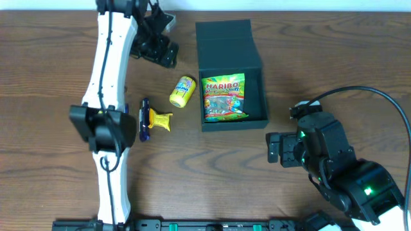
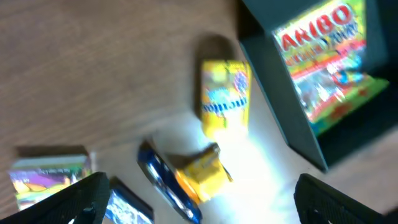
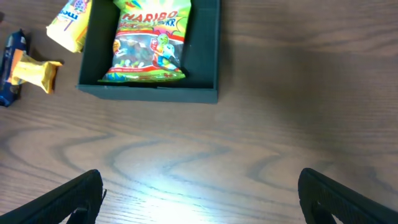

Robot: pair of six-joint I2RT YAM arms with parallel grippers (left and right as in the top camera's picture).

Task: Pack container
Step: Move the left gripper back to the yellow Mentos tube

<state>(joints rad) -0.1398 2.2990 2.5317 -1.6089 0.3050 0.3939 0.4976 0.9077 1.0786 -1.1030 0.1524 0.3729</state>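
Both hover empty, spread wide: left claw and right claw

The brown wood-grain table carries the open black container near its far middle, sitting flat with its flap lid laid back on the wood. Just left of the container lies a small yellow snack packet. Nearer the front edge, a yellow twist-wrapped sweet rests touching a narrow dark-blue packet, and the blurred left wrist view shows one more multicoloured packet lying flat, apart from these.
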